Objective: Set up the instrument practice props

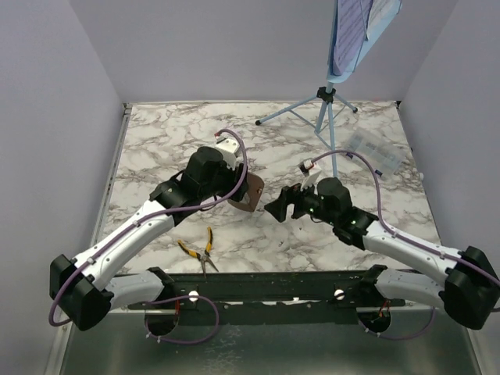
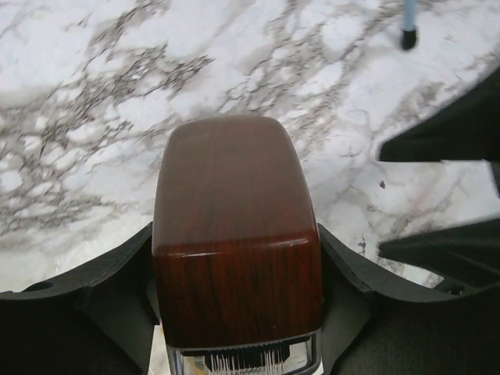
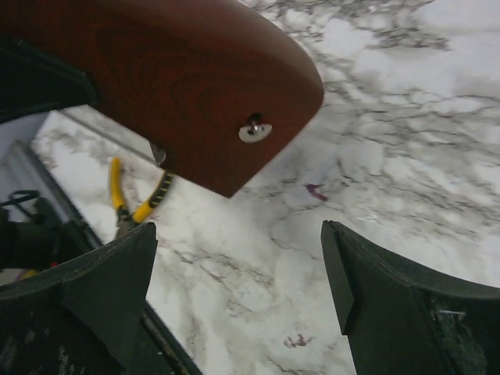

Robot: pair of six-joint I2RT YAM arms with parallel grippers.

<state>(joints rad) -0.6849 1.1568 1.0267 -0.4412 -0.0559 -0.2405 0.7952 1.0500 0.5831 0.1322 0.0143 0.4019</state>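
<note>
Pale grey walls close the scene on three sides, and the marble table (image 1: pixel 156 148) w/ grey veins fills the floor of it. Both arms are bolted at the near edge and reach in toward the middle of the table.

At the back right stands the light blue music stand (image 1: pixel 323 109), upright on its tripod legs; its desk is at the top edge of the top view, partly cut off. The sheet of music (image 1: pixel 349 35) rests on this desk, pale w/ printed lines, too small to read. A clear plastic box (image 1: pixel 375 152) lies on the table just in front of the stand, to the right side.

The metronome (image 2: pixel 234 195), brown wood w/ rounded top, is near the table centre, btw the two wrists. The left gripper (image 2: pixel 234 258) pinches it: one finger presses on each side of its body. The metronome is tilted, a side w/ a small metal stud turned toward the right wrist camera. It does not touch the marble.

The right gripper (image 3: pixel 238 234) is just beside the metronome, apart from it, w/ fingers spread wide and only bare marble btw them.

The yellow-handled pliers (image 1: pixel 199 251) lie flat near the front edge, left of centre, well apart from the stand.
</note>
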